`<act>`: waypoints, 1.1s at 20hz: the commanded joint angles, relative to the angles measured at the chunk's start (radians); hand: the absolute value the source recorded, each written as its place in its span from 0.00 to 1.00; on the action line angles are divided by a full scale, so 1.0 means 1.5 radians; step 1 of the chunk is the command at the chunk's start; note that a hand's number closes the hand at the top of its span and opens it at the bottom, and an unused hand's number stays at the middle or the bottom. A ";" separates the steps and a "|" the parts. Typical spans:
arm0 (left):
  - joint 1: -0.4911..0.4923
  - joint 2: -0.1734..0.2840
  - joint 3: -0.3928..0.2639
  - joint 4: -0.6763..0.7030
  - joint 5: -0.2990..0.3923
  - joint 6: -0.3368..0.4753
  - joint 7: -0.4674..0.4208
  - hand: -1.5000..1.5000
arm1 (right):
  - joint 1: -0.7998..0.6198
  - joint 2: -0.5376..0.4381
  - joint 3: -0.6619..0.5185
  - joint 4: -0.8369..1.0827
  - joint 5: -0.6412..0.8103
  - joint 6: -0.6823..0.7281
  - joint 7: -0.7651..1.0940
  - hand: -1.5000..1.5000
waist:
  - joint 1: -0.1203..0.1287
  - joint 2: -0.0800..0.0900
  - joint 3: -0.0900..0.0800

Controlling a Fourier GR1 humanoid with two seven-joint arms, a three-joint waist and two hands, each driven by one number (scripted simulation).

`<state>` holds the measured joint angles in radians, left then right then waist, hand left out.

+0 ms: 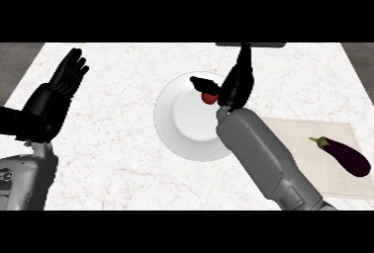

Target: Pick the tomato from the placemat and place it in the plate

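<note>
Tomato (208, 98) has been brought to the white plate (182, 128), by the robot's right hand (228, 88), though whether it already touches the plate cannot be told; drawing that hand back is still left, while the left hand (64, 81) rests open and the eggplant (343, 154) stays on the placemat (306, 129)

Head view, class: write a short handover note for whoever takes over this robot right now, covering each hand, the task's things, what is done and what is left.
Right hand: over the white plate, with the red tomato just by it.
Left hand: open, fingers up, resting at the view's left, holding nothing.
Placemat: at the right of the counter; only the eggplant lies on it.
Done: tomato picked off the placemat and carried to the plate.
Left: release the tomato onto the plate, if that is not done yet, and draw the right hand back. Whether the tomato already touches the plate cannot be told.
</note>
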<state>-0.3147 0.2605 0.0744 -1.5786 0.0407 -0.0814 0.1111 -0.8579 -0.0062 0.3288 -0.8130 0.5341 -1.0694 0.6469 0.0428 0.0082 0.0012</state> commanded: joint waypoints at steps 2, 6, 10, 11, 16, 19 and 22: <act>0.017 0.015 0.022 -0.023 0.016 -0.009 0.016 0.50 | 0.099 0.004 0.003 -0.101 -0.030 -0.096 -0.032 0.00 | -0.027 -0.008 0.000; 0.025 -0.003 0.013 -0.033 -0.007 0.016 0.019 0.50 | 0.242 0.003 0.023 -0.230 -0.029 -0.094 -0.088 0.00 | -0.038 -0.008 0.000; 0.008 0.009 0.032 0.038 -0.007 -0.004 -0.022 0.50 | 0.352 -0.048 0.040 -0.372 -0.005 -0.050 -0.094 0.00 | -0.041 -0.008 -0.001; 0.025 0.010 0.033 -0.018 -0.007 0.010 0.000 0.50 | 0.398 -0.087 0.038 -0.437 -0.039 -0.035 -0.108 0.00 | -0.043 -0.010 -0.001; 0.022 0.007 0.039 0.010 0.008 -0.014 -0.009 0.50 | 0.539 -0.126 0.071 -0.563 -0.017 -0.006 -0.116 0.00 | -0.037 -0.007 -0.001; 0.038 0.012 0.038 -0.040 0.000 -0.005 0.026 0.50 | 0.636 -0.169 0.075 -0.658 -0.012 0.006 -0.113 0.00 | -0.037 -0.008 -0.001; 0.009 0.001 0.029 -0.023 -0.012 0.000 0.030 0.50 | 0.629 -0.212 0.024 -0.706 -0.065 0.058 -0.119 0.00 | -0.034 -0.006 -0.001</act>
<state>-0.2682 0.2617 0.1185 -1.6123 0.0261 -0.0800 0.1238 0.0230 -0.2390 0.4166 -1.7498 0.4966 -1.0577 0.4719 -0.0106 -0.0030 0.0002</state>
